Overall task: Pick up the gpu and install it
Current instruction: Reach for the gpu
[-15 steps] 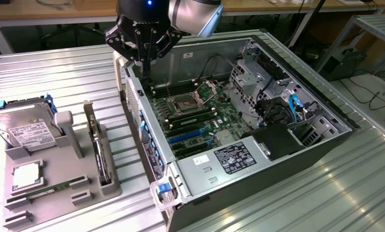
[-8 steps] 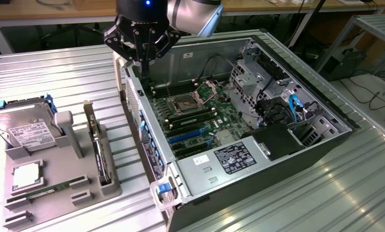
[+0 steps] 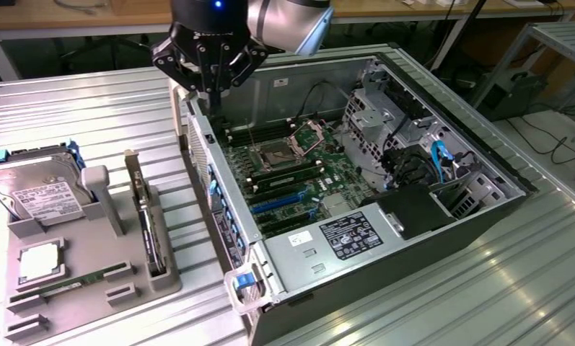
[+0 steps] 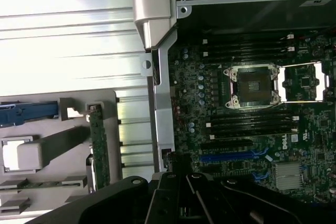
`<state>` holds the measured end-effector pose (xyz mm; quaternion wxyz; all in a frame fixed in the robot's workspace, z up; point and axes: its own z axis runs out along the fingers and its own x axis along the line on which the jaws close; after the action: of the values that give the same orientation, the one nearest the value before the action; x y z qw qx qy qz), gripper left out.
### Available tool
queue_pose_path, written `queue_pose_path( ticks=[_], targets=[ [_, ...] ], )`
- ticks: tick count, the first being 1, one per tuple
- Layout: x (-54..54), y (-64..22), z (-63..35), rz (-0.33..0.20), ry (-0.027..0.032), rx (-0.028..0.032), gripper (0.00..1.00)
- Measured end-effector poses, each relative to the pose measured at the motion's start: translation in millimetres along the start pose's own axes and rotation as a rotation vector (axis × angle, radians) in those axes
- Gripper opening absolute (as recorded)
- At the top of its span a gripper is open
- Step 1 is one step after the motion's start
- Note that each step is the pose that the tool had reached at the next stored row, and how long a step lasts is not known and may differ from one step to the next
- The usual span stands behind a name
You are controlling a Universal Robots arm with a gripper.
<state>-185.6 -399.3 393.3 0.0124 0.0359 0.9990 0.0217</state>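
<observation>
- The bench is pale ribbed sheet metal that throws back bright glare.
- On it lies an open computer case of grey steel, a boxy tower on its side.
- Inside the case is a dark green motherboard, crowded with small parts, blue slots and a square metal-framed processor socket.
- Beside the case, on the exterior view's left, is a matte grey holder tray with moulded slots and posts.
- In the tray a silver hard drive with a white label leans in its cradle, and a narrow green RAM stick lies flat in a groove.
- The hand is black and angular, with linked metal arms tapering downward.
- Its fingers are drawn together, with nothing between them and nothing touched.
- It hangs above the case wall on the tray's side, near the case's far corner.
- In the wrist view the hand shows as dark, glossy linkages over the board's edge.
- The gpu is a thin green card standing on edge in a slot of the tray, with its pale metal bracket at the far end.
- It is on the exterior view's left of the hand and lower down, well apart from it, outside the case wall.
- In the wrist view the gpu appears edge-on as a slim green strip.
</observation>
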Motion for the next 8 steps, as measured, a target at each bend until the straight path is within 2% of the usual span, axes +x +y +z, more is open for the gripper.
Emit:
queue_pose_path(
  ticks=[8],
  targets=[
    [2.6, -0.2, -0.1, 0.0, 0.0001, 0.0, 0.11]
  ],
)
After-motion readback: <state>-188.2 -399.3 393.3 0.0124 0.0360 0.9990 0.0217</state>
